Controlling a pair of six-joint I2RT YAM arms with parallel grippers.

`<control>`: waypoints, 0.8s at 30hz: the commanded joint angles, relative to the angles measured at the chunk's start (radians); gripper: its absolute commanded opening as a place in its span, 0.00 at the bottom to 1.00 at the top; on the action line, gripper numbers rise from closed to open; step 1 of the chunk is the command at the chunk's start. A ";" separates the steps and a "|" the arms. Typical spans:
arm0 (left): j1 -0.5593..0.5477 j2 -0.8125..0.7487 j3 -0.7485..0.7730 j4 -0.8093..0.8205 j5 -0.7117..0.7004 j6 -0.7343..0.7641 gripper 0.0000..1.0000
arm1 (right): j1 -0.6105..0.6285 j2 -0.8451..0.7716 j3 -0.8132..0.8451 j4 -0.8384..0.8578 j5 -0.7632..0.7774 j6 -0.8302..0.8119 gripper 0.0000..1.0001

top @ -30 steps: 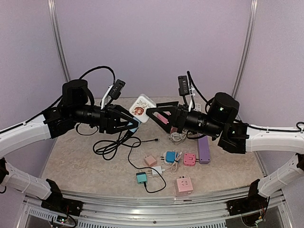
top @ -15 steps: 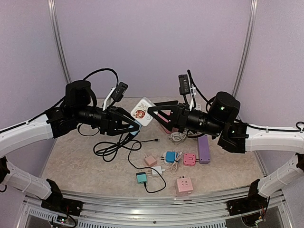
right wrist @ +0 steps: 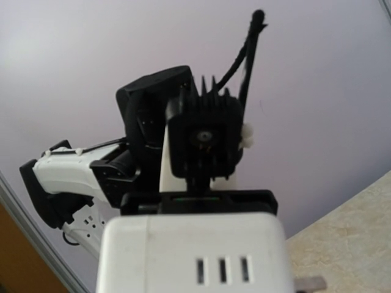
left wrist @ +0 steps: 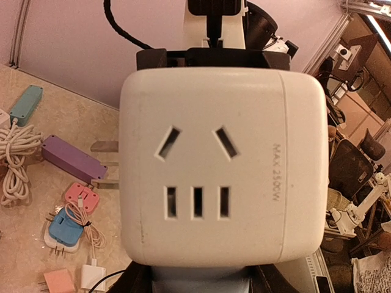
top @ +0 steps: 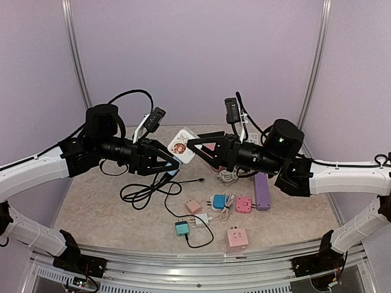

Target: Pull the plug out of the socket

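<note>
A white socket cube point(top: 181, 144) hangs in the air between my two arms. My left gripper point(top: 173, 160) is shut on a pale blue plug point(top: 173, 165) that sits against one face of the cube, with its black cable hanging down to the table. In the left wrist view the cube point(left wrist: 220, 165) fills the frame and the plug point(left wrist: 198, 282) shows just below it between my dark fingers. My right gripper point(top: 194, 144) is shut on the cube from the other side. In the right wrist view the cube point(right wrist: 189, 256) shows, with my left arm beyond it; my own fingers are hidden.
On the table lie a black cable coil point(top: 143, 189), a white cable coil point(top: 229, 176), a purple power strip point(top: 262, 192), a pink socket cube point(top: 236, 237) and several small coloured plugs, among them blue point(top: 218, 201), teal point(top: 182, 229) and peach point(top: 193, 206).
The cube has shifted slightly left and down. The right arm has reached a little further left, and the left gripper has kept about the same height. The left grip is unchanged; the right gripper has closed on the cube.
</note>
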 commanded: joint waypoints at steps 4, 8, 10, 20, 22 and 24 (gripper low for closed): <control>-0.023 0.007 0.054 -0.046 0.046 0.068 0.00 | -0.026 0.005 -0.017 0.037 -0.011 0.047 0.00; -0.042 0.025 0.081 -0.106 0.067 0.113 0.00 | -0.066 -0.013 -0.060 0.106 -0.046 0.102 0.00; -0.047 0.028 0.079 -0.101 0.067 0.112 0.00 | -0.075 -0.020 -0.071 0.117 -0.057 0.110 0.00; -0.034 0.031 0.060 -0.062 -0.002 0.065 0.00 | -0.070 -0.038 -0.065 0.037 -0.028 0.036 0.00; -0.016 0.040 0.059 -0.057 -0.009 0.047 0.00 | -0.064 -0.040 -0.063 0.019 -0.016 0.012 0.00; -0.001 0.049 0.058 -0.046 0.003 0.027 0.00 | -0.050 -0.040 -0.051 -0.022 0.000 -0.028 0.00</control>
